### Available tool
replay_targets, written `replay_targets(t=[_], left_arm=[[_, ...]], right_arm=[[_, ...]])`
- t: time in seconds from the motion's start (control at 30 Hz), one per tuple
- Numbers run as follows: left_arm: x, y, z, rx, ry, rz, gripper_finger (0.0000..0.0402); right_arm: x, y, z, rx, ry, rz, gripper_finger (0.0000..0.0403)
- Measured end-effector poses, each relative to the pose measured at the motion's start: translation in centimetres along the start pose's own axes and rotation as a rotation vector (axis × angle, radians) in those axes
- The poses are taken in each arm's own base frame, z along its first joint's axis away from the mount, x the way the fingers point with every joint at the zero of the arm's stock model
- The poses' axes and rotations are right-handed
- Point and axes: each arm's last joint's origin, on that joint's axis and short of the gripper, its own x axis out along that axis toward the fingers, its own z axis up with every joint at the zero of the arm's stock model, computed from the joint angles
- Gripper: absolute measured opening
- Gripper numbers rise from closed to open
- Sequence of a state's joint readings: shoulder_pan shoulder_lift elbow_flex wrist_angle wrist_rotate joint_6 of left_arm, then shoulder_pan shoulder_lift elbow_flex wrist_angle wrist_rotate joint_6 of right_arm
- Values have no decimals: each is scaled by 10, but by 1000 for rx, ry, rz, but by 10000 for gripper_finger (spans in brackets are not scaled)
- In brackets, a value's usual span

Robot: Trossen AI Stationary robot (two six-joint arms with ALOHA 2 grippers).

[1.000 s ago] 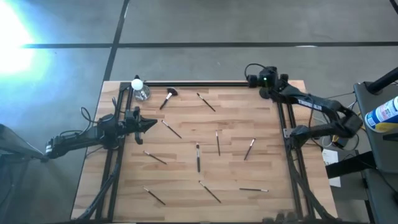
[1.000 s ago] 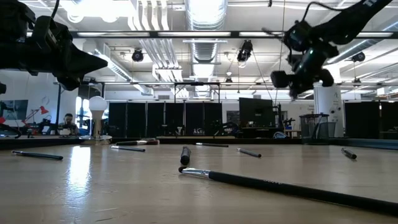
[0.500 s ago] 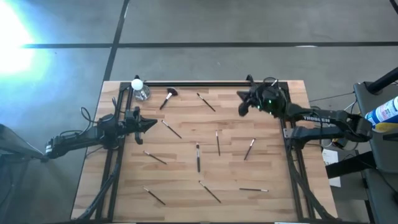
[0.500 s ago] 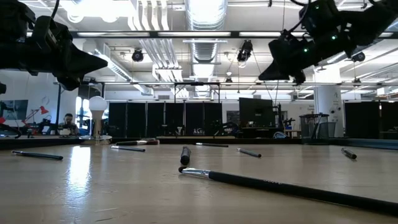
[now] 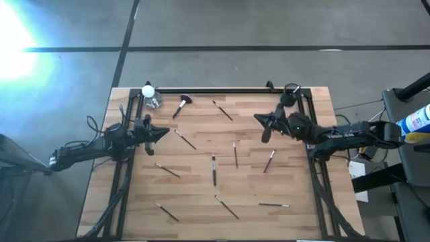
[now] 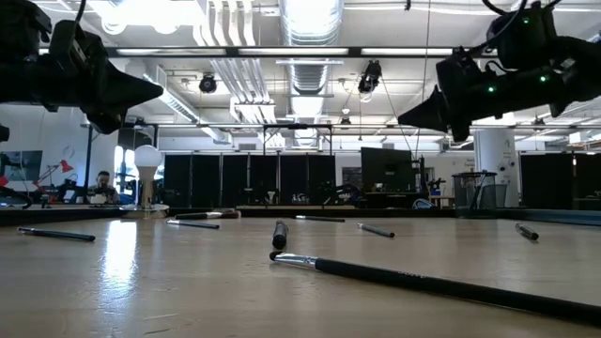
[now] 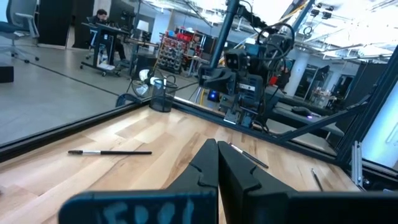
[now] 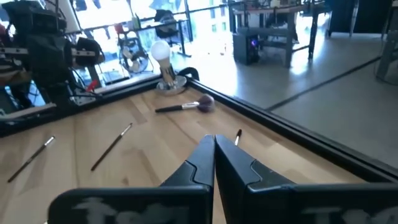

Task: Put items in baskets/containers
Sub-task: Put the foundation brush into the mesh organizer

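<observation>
A brush is already in the cup as far as I can tell, so this reads as the reach-out step before the next pickup.

The right pincer (image 5: 261,121) hangs above the surface (image 5: 201,202) with its two fingers pressed together, holding nothing. The left pincer (image 5: 163,133) waits over its own side of the surface, also pinched shut and empty.

The other brushes are all loose on the wood. The closest one to the right pincer is the thin brush (image 5: 235,154) lying just below and a bit inward of its tips, with a second thin brush (image 5: 269,161) near it on the arm's side. Another thin brush (image 5: 222,110) lies ahead of the tips toward the far rail. The fluffy brush (image 5: 181,105) is well beyond that, across the surface from the right pincer and closer to the left one.

The black cup (image 5: 291,91) stands at the far corner on the right arm's side, behind and beside the right pincer, not far off.

My guess at the next move: the right pincer has to spread its fingers first, then turn so they straddle a thin handle crosswise, then drop low. Those handles are skinny and lie flat, so the fingertips will probably need to nearly scrape the wood.
</observation>
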State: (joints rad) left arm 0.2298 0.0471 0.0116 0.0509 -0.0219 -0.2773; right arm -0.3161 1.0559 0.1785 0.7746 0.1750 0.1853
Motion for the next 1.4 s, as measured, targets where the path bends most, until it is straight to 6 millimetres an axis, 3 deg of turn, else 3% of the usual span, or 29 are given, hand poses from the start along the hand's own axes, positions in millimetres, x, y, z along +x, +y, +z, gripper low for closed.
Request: replay_targets(t=[0.4,0.53,0.67,0.8,1.1,1.4], left_arm=[[0,-1,11,-144,-128,25,0],[5,2,2,-211,-35,81,0],[13,5,-4,-120,30,153,0],[24,7,0,-185,63,291,0],[59,4,8,-260,451,399,0],[86,16,33,-116,822,361,0]], right_arm=[[-2,-2,-6,38,7,-9,8],[-2,-2,-6,41,8,-10,8],[-3,-2,-6,30,10,-11,8],[-3,-2,-7,21,10,-12,8],[-3,-2,-8,6,16,-13,8],[-4,-3,-10,-11,24,-10,8]])
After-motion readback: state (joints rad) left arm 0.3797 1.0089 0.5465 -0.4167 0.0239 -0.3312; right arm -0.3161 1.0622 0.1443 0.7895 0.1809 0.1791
